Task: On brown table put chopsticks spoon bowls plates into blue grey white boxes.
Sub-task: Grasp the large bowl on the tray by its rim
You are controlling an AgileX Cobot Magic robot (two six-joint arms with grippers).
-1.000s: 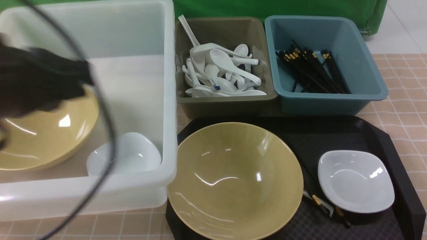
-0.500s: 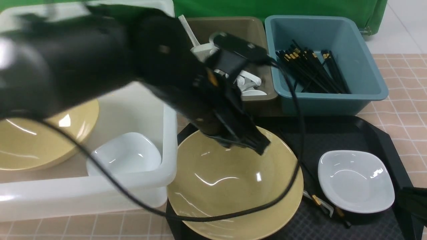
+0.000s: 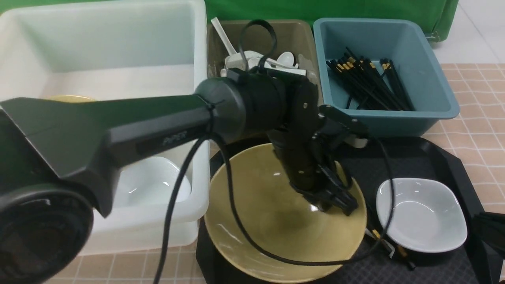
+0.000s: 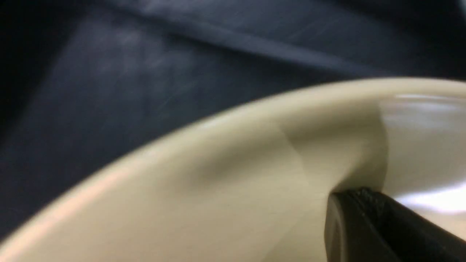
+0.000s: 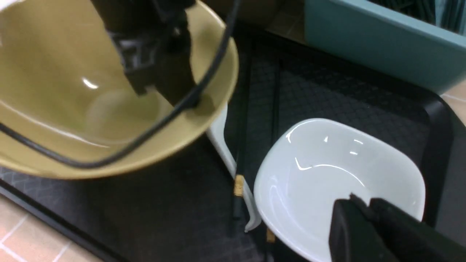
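Front view: large glossy mustard-tan bowl (image 3: 256, 225), its right rim beneath our left gripper (image 3: 339, 203).
Fingers: together, gripping nothing, we think.

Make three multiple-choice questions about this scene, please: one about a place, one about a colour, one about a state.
1. Where is the white plate that lies outside the boxes?
A. on the black tray
B. on the bare table
C. in the grey box

2. What colour is the box that holds the chopsticks?
A. white
B. grey-brown
C. blue

3. How is the left tool?
A. wide open above the plate
B. shut, at the rim of the tan bowl
C. shut on a spoon

Answers:
1 A: the white plate rests on the black tray, beside the tan bowl.
2 C: the chopsticks lie in the blue box.
3 B: the left tool is shut and sits low at that bowl's rim, holding nothing.
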